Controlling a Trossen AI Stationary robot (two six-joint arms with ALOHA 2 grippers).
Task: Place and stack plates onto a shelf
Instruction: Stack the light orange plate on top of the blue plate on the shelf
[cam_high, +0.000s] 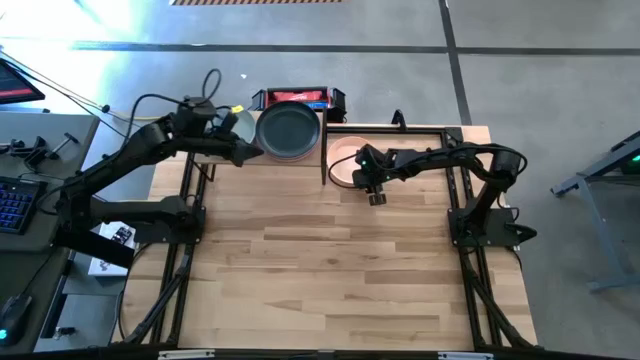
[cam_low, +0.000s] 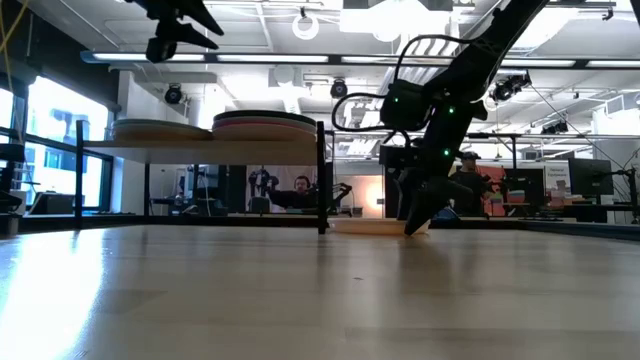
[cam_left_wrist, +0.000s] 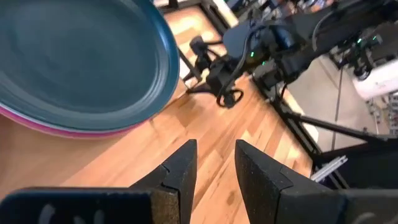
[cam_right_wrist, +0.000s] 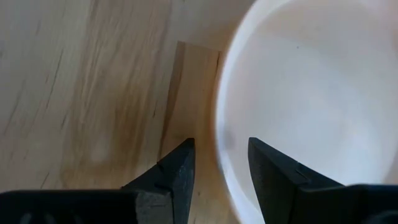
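Plates here look stiff, thin and slick, so we'd pinch the rim: the right gripper (cam_right_wrist: 217, 163), jaws parted, straddles the peach plate's (cam_high: 345, 160) near edge on the table, far right.

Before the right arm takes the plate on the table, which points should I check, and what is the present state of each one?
1. Right gripper open: ok, its fingers stand apart.
2. Right gripper at the rim of the pale plate: ok, the rim lies between its fingers in the right wrist view; contact cannot tell.
3. Pale plate lying flat on the table: ok, seen in the low view.
4. Left gripper empty and out of the way: ok, open, holding nothing, up near the shelf.
5. Stack on the shelf tidy: ok, dark green plate on top, a pink one under it.
6. Free space on the shelf for this plate: cannot tell.
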